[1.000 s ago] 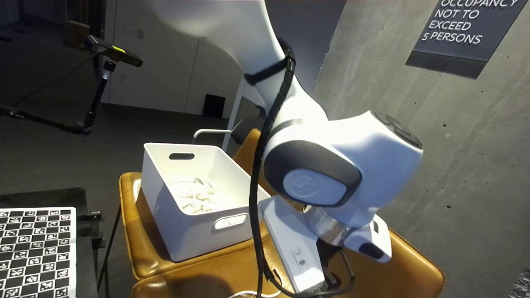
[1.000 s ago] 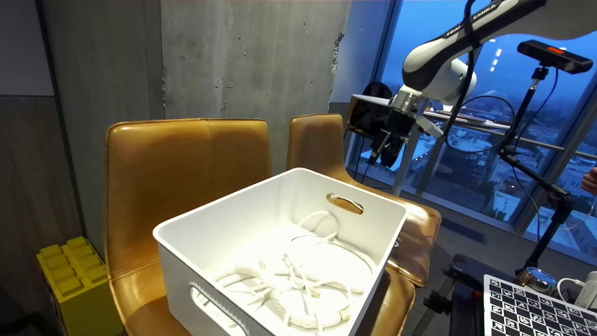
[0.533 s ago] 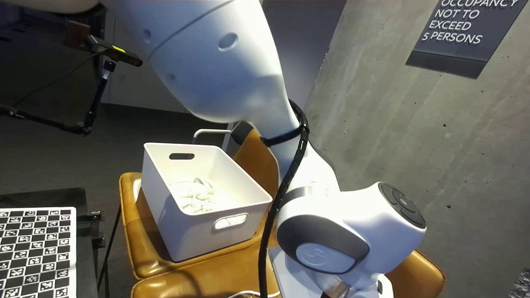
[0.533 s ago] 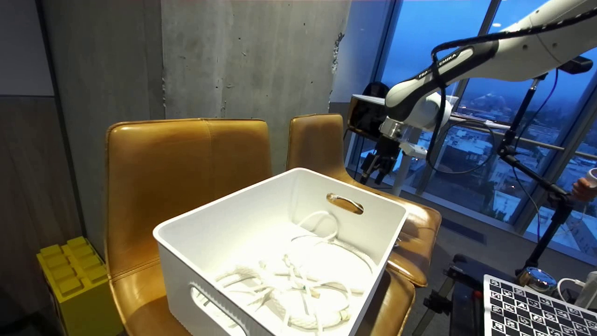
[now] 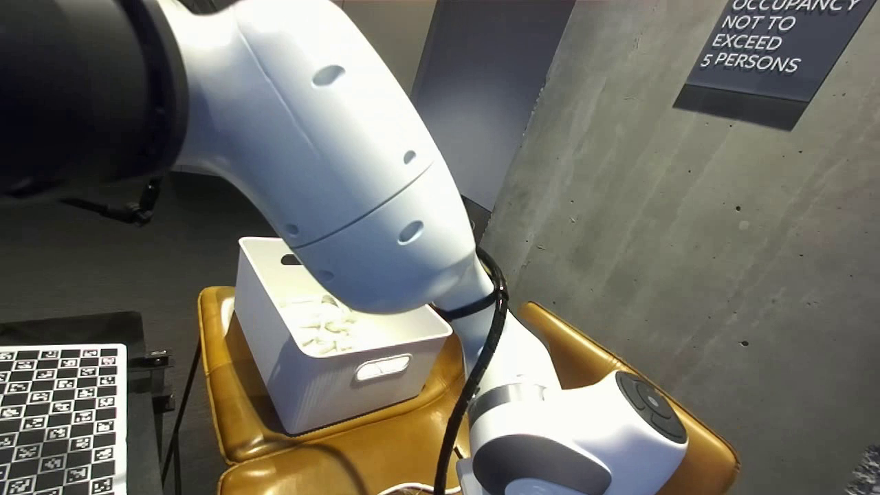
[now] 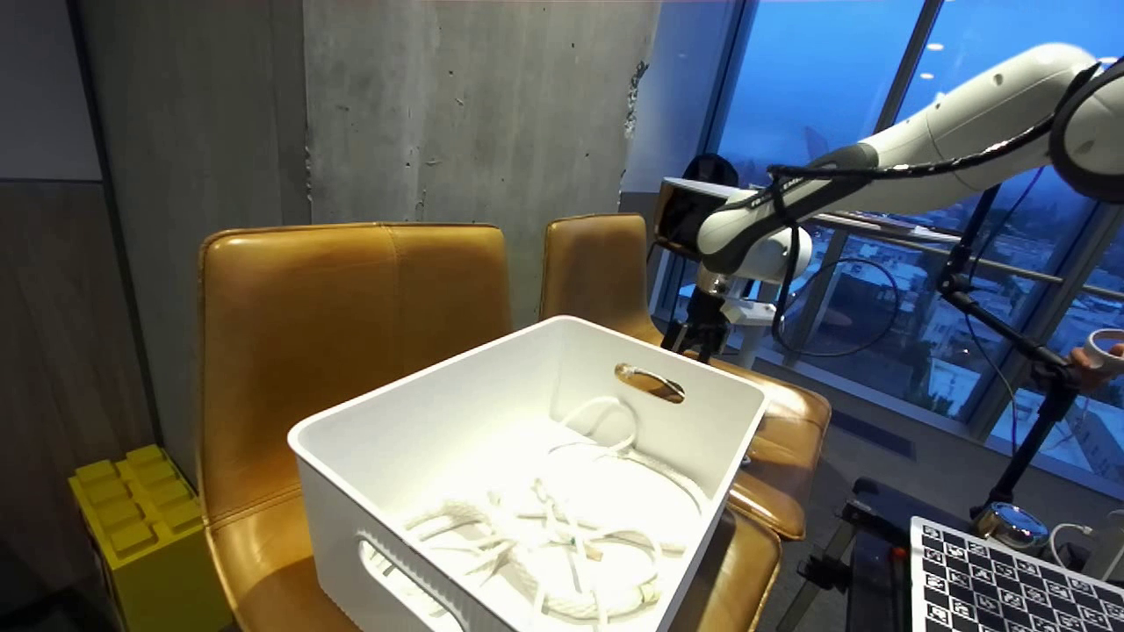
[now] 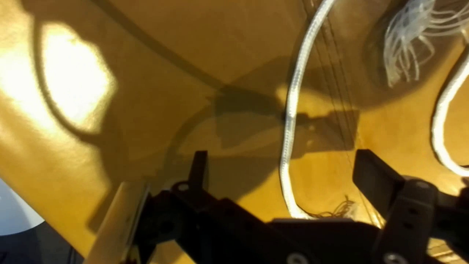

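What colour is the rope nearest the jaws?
White; the rope shows best in the wrist view.

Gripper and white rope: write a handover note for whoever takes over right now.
Gripper: open, empty, over the tan seat; its height above it is hard to judge.
Things: a white rope lies on that seat, seen between the jaws in the wrist view; another strand and a frayed end lie at the right of that view. The white bin stands on the neighbouring chair, with ropes inside.
Done: jaws spread wide, on either side of the white rope as the wrist view shows it.
Left: nothing is gripped yet; the white rope lies outside the bin.
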Robot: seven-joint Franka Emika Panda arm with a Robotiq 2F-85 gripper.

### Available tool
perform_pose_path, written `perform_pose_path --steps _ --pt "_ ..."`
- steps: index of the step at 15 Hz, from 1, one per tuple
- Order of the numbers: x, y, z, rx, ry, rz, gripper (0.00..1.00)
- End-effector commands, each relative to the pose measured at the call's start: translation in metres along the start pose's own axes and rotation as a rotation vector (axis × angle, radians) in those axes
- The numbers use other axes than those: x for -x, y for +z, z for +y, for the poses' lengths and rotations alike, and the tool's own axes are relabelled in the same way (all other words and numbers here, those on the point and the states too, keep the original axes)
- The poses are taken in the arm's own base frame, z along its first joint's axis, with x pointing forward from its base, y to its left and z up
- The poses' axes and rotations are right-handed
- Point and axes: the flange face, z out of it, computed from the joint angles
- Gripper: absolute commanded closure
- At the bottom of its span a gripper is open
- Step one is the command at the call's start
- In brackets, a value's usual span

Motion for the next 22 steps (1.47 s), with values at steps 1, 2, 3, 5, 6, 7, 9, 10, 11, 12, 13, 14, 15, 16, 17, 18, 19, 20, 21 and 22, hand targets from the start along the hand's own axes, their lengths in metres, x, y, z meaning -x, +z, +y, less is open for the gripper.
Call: perform_pose_path --steps 1,2,3,5,6,7,9,10,11,12,13,14,15,16,17,18,19,20,21,22 --pt "-0.019 0.018 -0.008 0.042 0.032 -0.021 0.0" --pt "-0.021 0.022 -0.012 0.048 0.036 -0.025 0.0" --pt "-0.023 0.027 -0.017 0.056 0.038 -0.028 0.0" --pt "-0.024 0.038 -0.027 0.07 0.04 -0.038 0.0" --pt "-0.025 0.042 -0.029 0.083 0.04 -0.04 0.0" --pt "-0.025 0.045 -0.031 0.098 0.042 -0.044 0.06" --pt "-0.026 0.052 -0.032 0.123 0.049 -0.051 0.3" --pt "-0.026 0.055 -0.031 0.133 0.052 -0.052 0.31" --pt "-0.026 0.058 -0.031 0.139 0.055 -0.052 0.39" --pt "-0.027 0.059 -0.032 0.14 0.057 -0.052 0.46" --pt "-0.028 0.061 -0.033 0.143 0.061 -0.052 0.55" --pt "-0.028 0.063 -0.033 0.145 0.064 -0.052 0.62" --pt "-0.028 0.066 -0.032 0.149 0.068 -0.05 0.69" --pt "-0.028 0.069 -0.031 0.152 0.071 -0.05 0.77" --pt "-0.028 0.071 -0.03 0.157 0.075 -0.049 0.84" --pt "-0.029 0.072 -0.028 0.164 0.076 -0.047 0.93" --pt "-0.03 0.068 -0.027 0.17 0.084 -0.048 0.98" --pt "-0.031 0.065 -0.028 0.176 0.086 -0.05 1.0" --pt "-0.032 0.062 -0.028 0.18 0.088 -0.048 1.0" --pt "-0.032 0.06 -0.029 0.184 0.088 -0.046 1.0"
